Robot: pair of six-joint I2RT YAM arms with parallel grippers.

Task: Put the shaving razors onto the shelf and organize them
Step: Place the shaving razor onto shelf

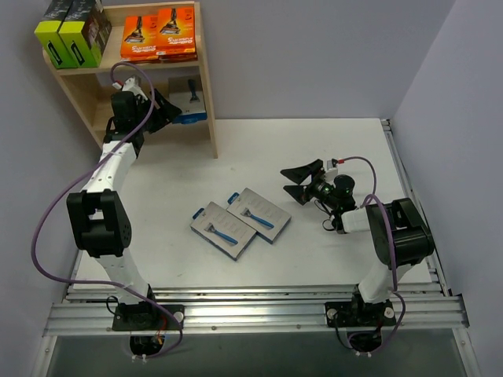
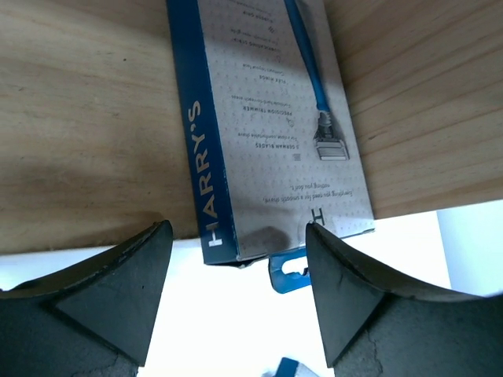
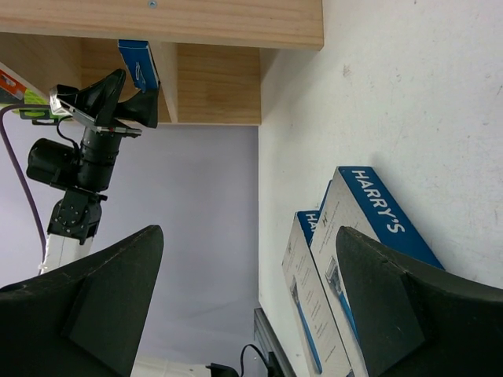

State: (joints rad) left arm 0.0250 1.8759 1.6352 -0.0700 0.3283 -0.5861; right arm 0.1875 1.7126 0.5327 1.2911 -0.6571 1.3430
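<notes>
The shelf stood at the 11 o'clock corner of the table. On its top tier lay the flat orange packs, with the black boxes with lime-green sides beside them at 9 o'clock. One grey card lay flat on the lower tier, face up, its near end just past the board's front edge and its blue hang tab sticking out beyond.

The left gripper hung at the mouth of that lower tier with its jaws spread wide. One finger sat to the left of the card's near end and the other in front of it, and neither could be seen touching it.

Near the middle of the table a pair of grey cards lay flat, side by side and touching, both turned at an angle. The right gripper hovered at 2 o'clock from the pair, well apart from them, fingers pointing toward 9 o'clock — parted wide and holding nothing. Its wrist view showed the pair edge-on, blue sides lettered HARRY'S.
</notes>
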